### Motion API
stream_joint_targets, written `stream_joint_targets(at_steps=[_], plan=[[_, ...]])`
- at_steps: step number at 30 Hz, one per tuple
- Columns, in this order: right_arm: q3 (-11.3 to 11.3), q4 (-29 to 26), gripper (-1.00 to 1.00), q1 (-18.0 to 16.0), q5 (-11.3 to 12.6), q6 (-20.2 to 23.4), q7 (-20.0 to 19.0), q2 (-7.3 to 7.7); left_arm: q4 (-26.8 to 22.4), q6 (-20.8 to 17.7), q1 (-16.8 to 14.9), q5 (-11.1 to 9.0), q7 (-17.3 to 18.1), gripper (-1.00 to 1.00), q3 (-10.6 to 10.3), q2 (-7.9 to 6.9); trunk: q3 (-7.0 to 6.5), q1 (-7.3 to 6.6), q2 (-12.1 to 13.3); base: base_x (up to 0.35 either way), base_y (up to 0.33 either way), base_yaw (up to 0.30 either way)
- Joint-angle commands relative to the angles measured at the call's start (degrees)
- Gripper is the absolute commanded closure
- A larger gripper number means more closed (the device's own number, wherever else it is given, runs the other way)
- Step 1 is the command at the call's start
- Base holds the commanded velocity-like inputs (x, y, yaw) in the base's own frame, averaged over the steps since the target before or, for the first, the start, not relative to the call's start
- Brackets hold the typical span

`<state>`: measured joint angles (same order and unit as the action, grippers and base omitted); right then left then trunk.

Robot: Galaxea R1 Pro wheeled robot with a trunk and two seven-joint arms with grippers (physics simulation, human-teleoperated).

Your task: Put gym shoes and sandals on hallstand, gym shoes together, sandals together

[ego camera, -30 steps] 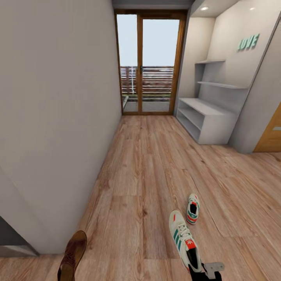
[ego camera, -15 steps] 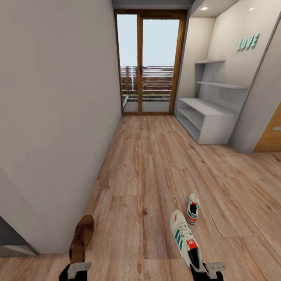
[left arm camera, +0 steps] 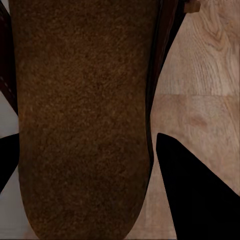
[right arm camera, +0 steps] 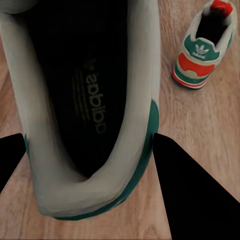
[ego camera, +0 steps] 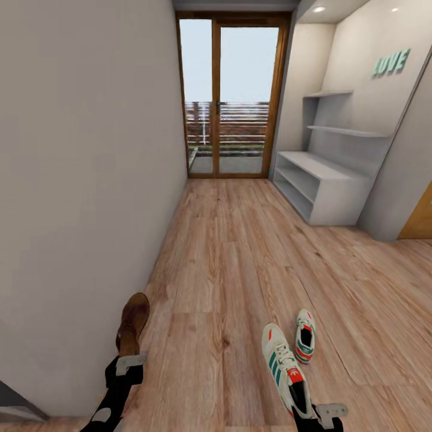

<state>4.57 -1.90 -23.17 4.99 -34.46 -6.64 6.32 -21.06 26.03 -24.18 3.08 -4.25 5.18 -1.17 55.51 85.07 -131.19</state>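
Most of the corridor floor point(ego camera: 240, 252) lies bare through the middle of the frame, an open lane running up to the glass door point(ego camera: 231, 96) at top centre. The grey wall point(ego camera: 84, 180) closes off the whole left side. At right, the hallstand point(ego camera: 321, 186) juts into the corridor, its top and open tiers bare. Low in the frame, a loose gym shoe point(ego camera: 305, 336) lies on the planks, right of centre.
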Motion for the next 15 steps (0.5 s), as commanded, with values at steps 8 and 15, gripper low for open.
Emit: stream_joint_targets(at_steps=[8, 15], plan=[[0.44, 0.05, 1.0, -0.04, 0.55, -0.17, -0.22, 0.01, -0.04, 0.17, 0.01, 0.44, -0.23, 1.0, 0.1, -0.06, 0.04, 0.02, -0.02, 0.339, -0.021, 0.0], [0.44, 0.05, 1.0, -0.04, 0.55, -0.17, -0.22, 0.02, -0.04, 0.17, 0.01, 0.43, -0.23, 1.0, 0.09, -0.06, 0.04, 0.02, -0.02, 0.34, -0.004, 0.0]])
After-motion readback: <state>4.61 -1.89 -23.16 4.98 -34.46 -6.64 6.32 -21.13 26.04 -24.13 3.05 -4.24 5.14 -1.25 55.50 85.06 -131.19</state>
